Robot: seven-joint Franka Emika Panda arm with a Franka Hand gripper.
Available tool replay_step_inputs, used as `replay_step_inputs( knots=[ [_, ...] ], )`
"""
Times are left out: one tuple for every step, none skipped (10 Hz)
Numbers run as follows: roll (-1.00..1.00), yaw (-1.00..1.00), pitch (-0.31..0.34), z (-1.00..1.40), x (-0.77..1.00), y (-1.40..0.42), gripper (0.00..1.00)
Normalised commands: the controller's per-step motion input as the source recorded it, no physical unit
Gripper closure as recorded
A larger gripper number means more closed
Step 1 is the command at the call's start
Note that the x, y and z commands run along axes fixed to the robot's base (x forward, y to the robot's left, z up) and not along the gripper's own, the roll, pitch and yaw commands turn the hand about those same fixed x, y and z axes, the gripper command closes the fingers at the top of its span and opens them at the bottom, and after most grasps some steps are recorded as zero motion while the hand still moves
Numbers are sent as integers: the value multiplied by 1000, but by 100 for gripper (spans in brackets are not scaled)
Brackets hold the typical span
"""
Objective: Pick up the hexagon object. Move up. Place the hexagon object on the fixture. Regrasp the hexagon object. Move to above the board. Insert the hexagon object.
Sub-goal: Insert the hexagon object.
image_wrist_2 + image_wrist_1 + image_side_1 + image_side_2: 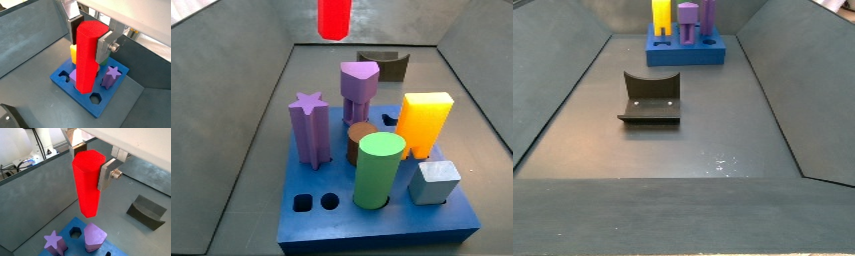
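The gripper point(89, 164) hangs high above the grey floor, its flat silver fingers point(104, 48) clamped on the upper part of the bright red hexagonal prism bar point(87, 183), which points straight down. In a wrist view the bar's lower end point(85, 85) hangs above the flat blue square board point(80, 92) with its shaped holes. The dark notched fixture point(651, 98) stands well apart, at 6 o'clock from the board in a side view.
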Motion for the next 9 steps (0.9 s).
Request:
replay_step_inputs(
  knots=[
    [-4,0,0,0,0,0,100],
    [-74,-40,-24,-109,0,91,100],
    [-180,-17,-199,-274,-309,71,100],
    [-313,-69,-270,-351,-466,129,100],
    [-300,-203,-301,-346,-489,9,100],
    [-313,-357,-339,-289,-511,0,100],
    [-336,-400,-349,-249,-497,-37,100],
    [-350,-434,-336,-240,-477,-46,100],
    [-327,-426,-307,-291,-529,-23,100]
  ],
)
